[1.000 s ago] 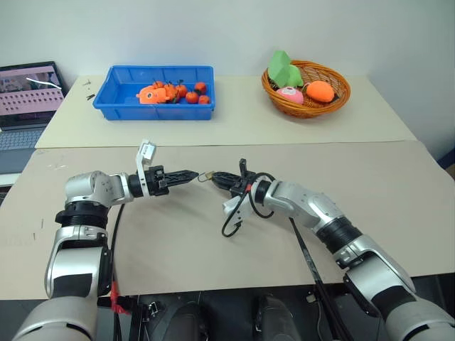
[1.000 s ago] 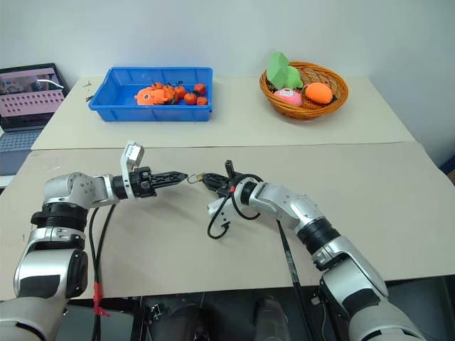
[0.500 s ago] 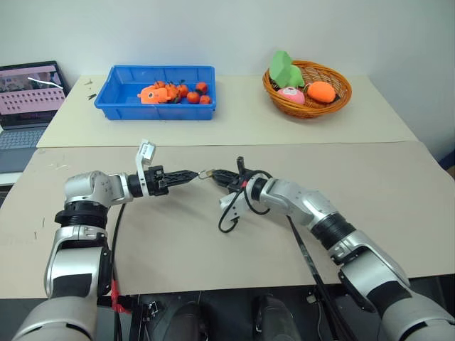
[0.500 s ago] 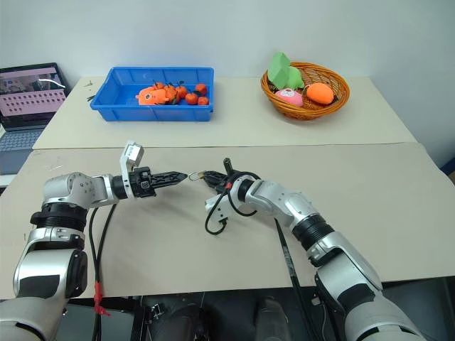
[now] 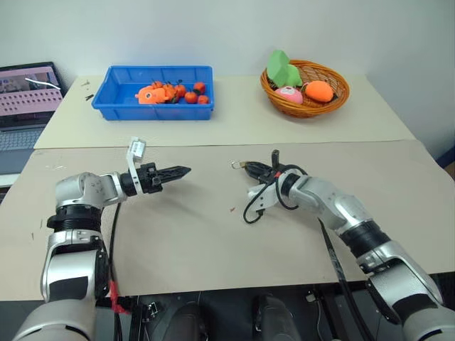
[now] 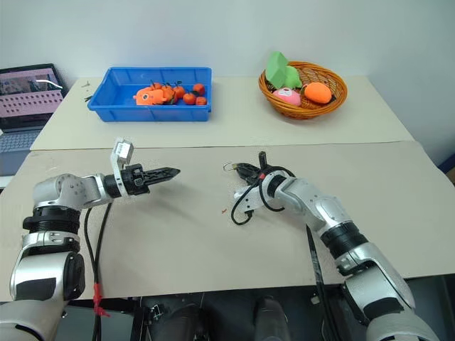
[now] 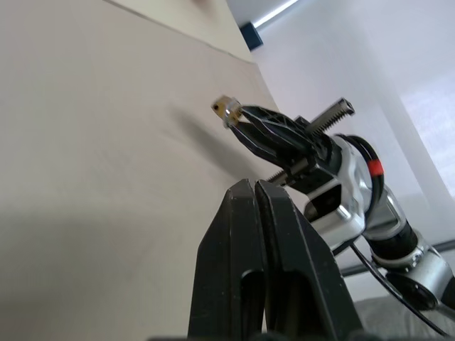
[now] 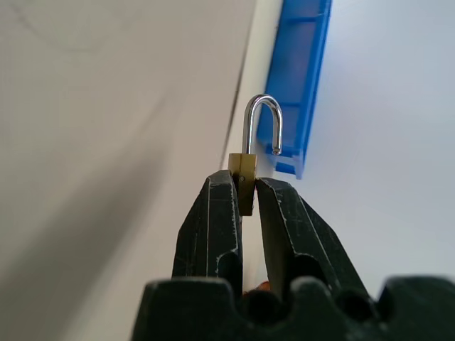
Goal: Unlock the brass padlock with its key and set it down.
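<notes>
- The two grippers, tip to tip a second ago with the padlock between them, now stand well apart; the right gripper (image 5: 245, 168) has swung away to the robot's right, carrying the padlock (image 8: 247, 177) with it.
- The lock's shackle (image 8: 262, 122) now stands sprung: one leg sits in the body, the other ends free in the air. I judge the unlocking done, with only the setting down left.
- The right gripper's fingers (image 8: 217, 220) pinch the small brass body by its flat sides, shackle pointing out past the tips.
- The left gripper (image 5: 181, 170) is pressed shut; I cannot make out the key at its tips.
- The lock body is squarish, gold-coloured metal; the shackle is a thin, shiny silver hook.
- Under both grippers lies the table (image 5: 185, 234), matt beige and smooth.
</notes>
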